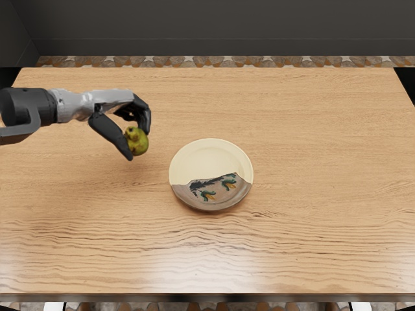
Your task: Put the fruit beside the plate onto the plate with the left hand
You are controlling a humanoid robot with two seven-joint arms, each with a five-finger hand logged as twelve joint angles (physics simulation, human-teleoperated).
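- One wide table point(311, 116) of light-brown wood, its wavy grain running side to side, fills nearly the whole view.
- Behind its far edge stands a dark grey wall point(227, 26), and a narrow strip of pebble-patterned floor point(227, 61) shows between the two.
- A round, cream-coloured ceramic plate point(209, 161) sits near the middle of the table (its nearer part is glazed grey-brown, with a dark, green and orange painted figure).
- The left arm point(39, 109), grey and silver, comes in from the left edge and lies over the table's left part.
- The left hand point(123, 123) is clamped on a small, round, yellow-green fruit point(137, 141): the dark fingers point(144, 116) curl over its top and the thumb presses it from the left side.
- The fruit is at the lower tip of the hand, to the left of the plate and clearly apart from its rim (whether it touches the wood cannot be told).
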